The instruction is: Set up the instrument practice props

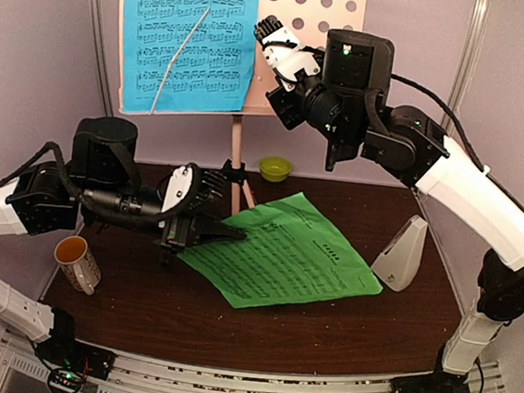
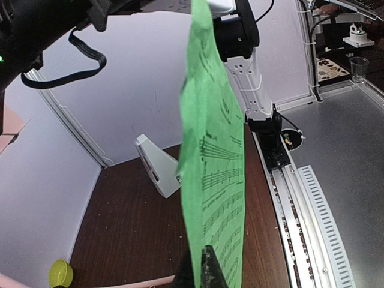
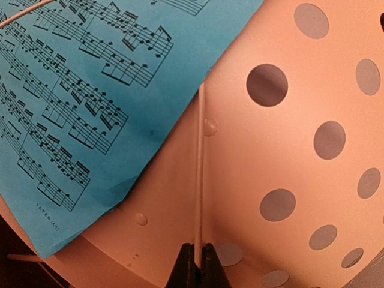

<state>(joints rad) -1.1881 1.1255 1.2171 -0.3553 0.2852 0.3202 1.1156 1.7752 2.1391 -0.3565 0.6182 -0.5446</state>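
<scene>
Green sheet pinched by left arm, right arm up at the pink stand, both sets of fingers closed.
Left fingers (image 2: 210,273) are clamped on the left edge of the green sheet (image 1: 284,254) and the rest of it hangs in the air above the brown worktop (image 1: 140,306), centre frame. Right fingers (image 3: 185,270) are pressed together at the face of the pink stand (image 1: 312,11), upper centre, tips at the lower end of a thin rod (image 3: 200,180) — can't tell if it is actually pinched. Blue sheet (image 1: 219,62) sits on the stand's left half. White metronome (image 1: 403,252) stands upright right of the green sheet, apart from it. Lime bowl (image 1: 275,168) sits by the stand pole — mug (image 1: 77,262) at lower left.
</scene>
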